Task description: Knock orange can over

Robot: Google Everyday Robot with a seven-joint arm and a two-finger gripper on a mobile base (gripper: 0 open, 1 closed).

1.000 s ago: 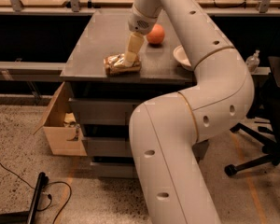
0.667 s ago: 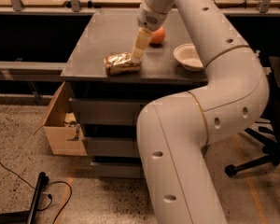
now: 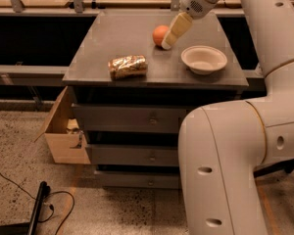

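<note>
The gripper (image 3: pixel 168 37), clenched or released cannot be told, is being held just beside the round orange fruit (image 3: pixel 159 34). The shiny gold-orange metal can (image 3: pixel 128 66) is lying toppled on the grey counter (image 3: pixel 112 38), so the task is being judged done.

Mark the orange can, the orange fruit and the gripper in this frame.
orange can (image 3: pixel 127 66), camera view: middle of its mottled side, lying flat.
orange fruit (image 3: pixel 159 34), camera view: centre of its visible part.
gripper (image 3: pixel 166 44), camera view: its lower tip, just right of the fruit.

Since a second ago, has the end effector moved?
Yes. The end effector left the toppled gold-orange metal can, moving right, now beside the round orange fruit.
</note>
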